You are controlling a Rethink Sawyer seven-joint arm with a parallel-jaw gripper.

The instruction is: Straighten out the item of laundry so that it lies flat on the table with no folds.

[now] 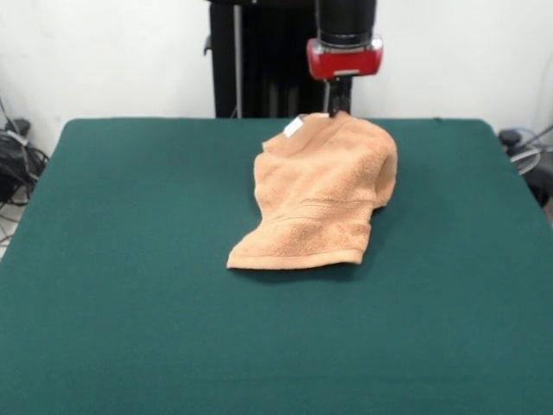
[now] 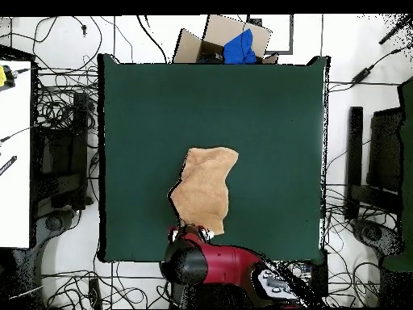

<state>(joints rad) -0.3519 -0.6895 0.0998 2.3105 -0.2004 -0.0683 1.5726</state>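
At table's (image 1: 130,303) far edge | gripper (image 1: 336,109) fingers pinched on raised towel (image 1: 324,190) edge | rest draped

A cardboard box (image 2: 211,39) holding blue cloth (image 2: 239,48) sits on the floor beyond one table edge; cables (image 2: 60,105) sprawl alongside, near a white desk (image 2: 14,153).
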